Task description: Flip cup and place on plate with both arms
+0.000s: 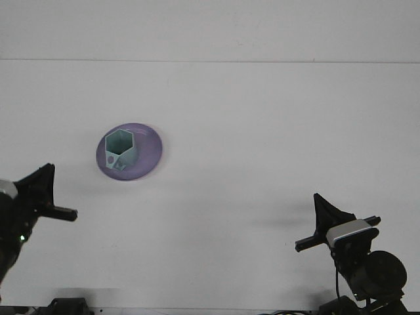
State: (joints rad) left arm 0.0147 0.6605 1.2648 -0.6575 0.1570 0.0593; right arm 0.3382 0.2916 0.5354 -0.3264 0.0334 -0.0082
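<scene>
The pale teal hexagonal plastic cup [120, 149] stands mouth-up on the round purple plate [149, 152] at the table's left, so the flip and placement look done; nothing grips it. Both of the 2 grippers are raised and well apart from it, the left one still moving back; the left gripper [46, 197] and right gripper [328, 226] show dark fingers, but whether they are spread I cannot tell.

A wide white table [262, 131] is seen, filling nearly the whole view. Its far edge is marked by a thin straight line, and behind it a plain pale wall [210, 26] is shown. Even, soft light is cast, with faint shadows.
</scene>
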